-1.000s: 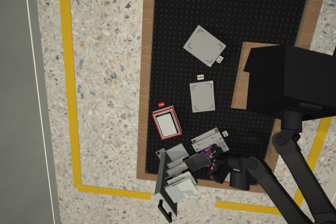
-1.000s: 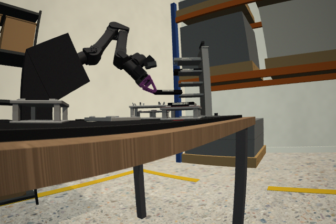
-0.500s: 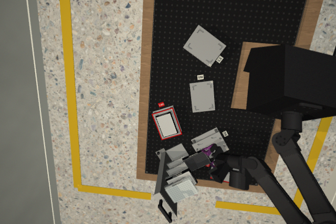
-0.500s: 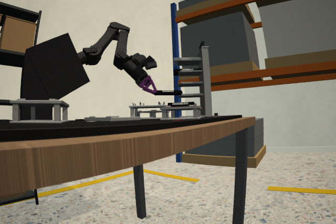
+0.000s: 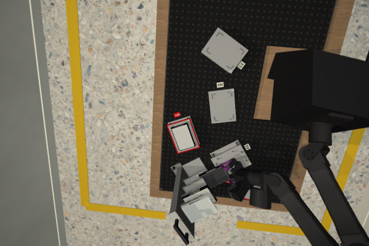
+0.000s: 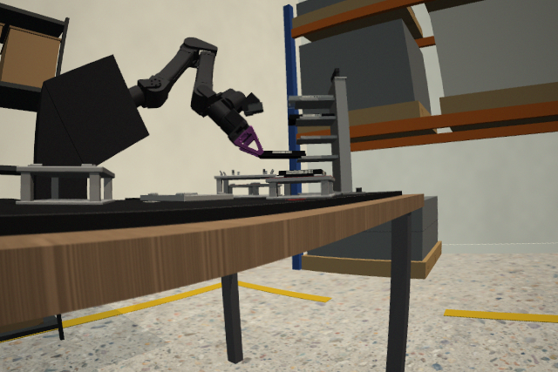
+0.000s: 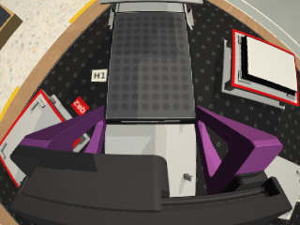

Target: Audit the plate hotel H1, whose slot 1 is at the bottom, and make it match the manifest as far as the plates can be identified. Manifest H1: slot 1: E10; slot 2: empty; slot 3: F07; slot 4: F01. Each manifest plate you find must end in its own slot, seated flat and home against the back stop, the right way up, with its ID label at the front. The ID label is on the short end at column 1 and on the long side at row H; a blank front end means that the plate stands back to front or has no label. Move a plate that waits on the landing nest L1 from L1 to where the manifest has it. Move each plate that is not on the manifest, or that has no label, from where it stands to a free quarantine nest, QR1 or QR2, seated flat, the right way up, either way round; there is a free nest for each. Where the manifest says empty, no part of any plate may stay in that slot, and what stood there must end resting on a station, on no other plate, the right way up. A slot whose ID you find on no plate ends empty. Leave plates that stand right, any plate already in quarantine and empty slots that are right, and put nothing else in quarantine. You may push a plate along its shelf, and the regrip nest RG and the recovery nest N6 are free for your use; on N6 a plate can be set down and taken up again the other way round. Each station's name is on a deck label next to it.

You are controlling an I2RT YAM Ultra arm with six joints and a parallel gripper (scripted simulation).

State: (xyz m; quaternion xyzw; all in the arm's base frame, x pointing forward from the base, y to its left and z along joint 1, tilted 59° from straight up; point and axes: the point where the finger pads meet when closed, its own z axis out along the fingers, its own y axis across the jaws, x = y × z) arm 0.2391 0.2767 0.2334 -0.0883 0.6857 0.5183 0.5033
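My gripper (image 7: 150,111) has purple fingers on both long sides of a dark well plate (image 7: 150,66), at its near end, and is shut on it. It holds the plate level in front of the plate hotel H1 (image 6: 320,133). The plate's far end (image 6: 282,153) reaches the front of a low shelf, just above it. From above, the plate (image 5: 214,176) points into the hotel (image 5: 194,189). Upper shelves hold a dark plate (image 6: 310,115) and a pale gridded plate (image 5: 199,205). I can read the label H1.
A red-framed quarantine nest (image 5: 182,137) holds a white plate. A second red-framed nest (image 7: 32,131) lies empty under my arm. The RG nest (image 5: 230,154), N6 (image 5: 222,105) and L1 (image 5: 224,49) are bare. The robot base (image 5: 315,88) stands at the right.
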